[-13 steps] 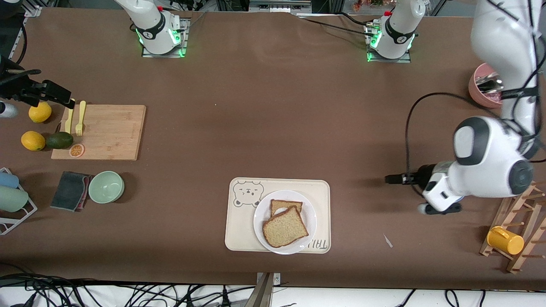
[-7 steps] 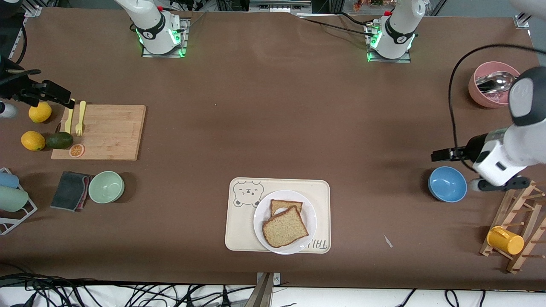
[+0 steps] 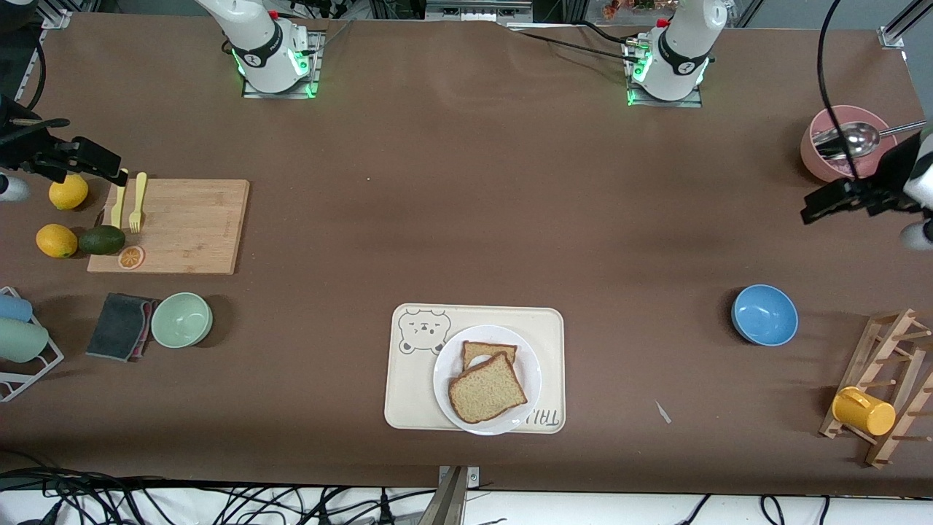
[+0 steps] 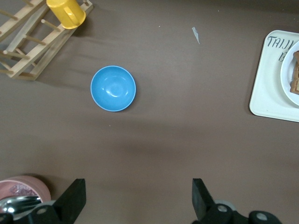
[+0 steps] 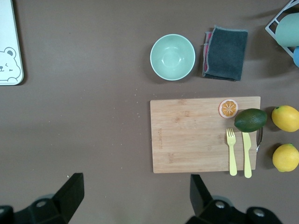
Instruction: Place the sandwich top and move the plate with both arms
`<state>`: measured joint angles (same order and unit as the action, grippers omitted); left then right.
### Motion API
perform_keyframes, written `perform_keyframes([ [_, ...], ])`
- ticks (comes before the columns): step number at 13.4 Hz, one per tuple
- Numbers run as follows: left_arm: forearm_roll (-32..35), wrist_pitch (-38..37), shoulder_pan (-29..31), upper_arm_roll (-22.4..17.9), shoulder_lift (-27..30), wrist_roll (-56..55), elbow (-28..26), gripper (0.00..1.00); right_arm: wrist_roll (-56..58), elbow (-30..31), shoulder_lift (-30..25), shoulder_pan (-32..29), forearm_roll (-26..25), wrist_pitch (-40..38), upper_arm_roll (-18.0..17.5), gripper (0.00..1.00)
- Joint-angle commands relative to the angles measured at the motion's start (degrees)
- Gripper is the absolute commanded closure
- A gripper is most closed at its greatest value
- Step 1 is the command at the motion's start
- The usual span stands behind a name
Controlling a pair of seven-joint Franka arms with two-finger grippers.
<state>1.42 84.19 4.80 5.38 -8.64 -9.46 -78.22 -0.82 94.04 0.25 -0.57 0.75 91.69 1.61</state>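
Observation:
The sandwich top [image 3: 487,389], a light-brown speckled slice with darker crust, lies askew on another slice [image 3: 488,350] on the round white plate [image 3: 528,383]. The plate sits on the cream bear tray [image 3: 408,397]. My left gripper [image 3: 827,204] is open and empty, up over bare table beside the pink bowl, at the left arm's end. Its wrist view shows open fingers [image 4: 74,200], the plate's edge [image 4: 287,79] and the tray [image 4: 268,79]. My right gripper [image 3: 91,162] is open and empty, over the cutting board's edge at the right arm's end; its fingers [image 5: 72,193] are wide apart.
A blue bowl [image 3: 764,314] and a wooden rack with a yellow cup [image 3: 864,410] stand at the left arm's end, with a pink bowl holding a spoon [image 3: 838,146]. A cutting board [image 3: 182,226], green bowl [image 3: 181,319], dark cloth [image 3: 120,326], lemons and avocado lie at the right arm's end.
My left arm has swung away from the tray toward its end of the table, uncovering the blue bowl, and now hangs beside the pink bowl. The right arm, plate and bread have not moved.

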Motion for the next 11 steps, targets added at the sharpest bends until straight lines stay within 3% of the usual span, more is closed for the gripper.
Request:
perform_keyframes([
  [1, 1.8, -1.6, 0.3, 0.5, 3.4, -0.9, -2.7, 0.00, -0.5, -1.1, 0.2, -0.4, -0.2, -1.0, -0.5, 0.00],
  [11, 1.1, -1.6, 0.4, 0.9, 7.0, -0.6, -6.9, 0.00, -0.4, -1.1, 0.2, -0.4, -0.1, -1.0, -0.5, 0.00],
])
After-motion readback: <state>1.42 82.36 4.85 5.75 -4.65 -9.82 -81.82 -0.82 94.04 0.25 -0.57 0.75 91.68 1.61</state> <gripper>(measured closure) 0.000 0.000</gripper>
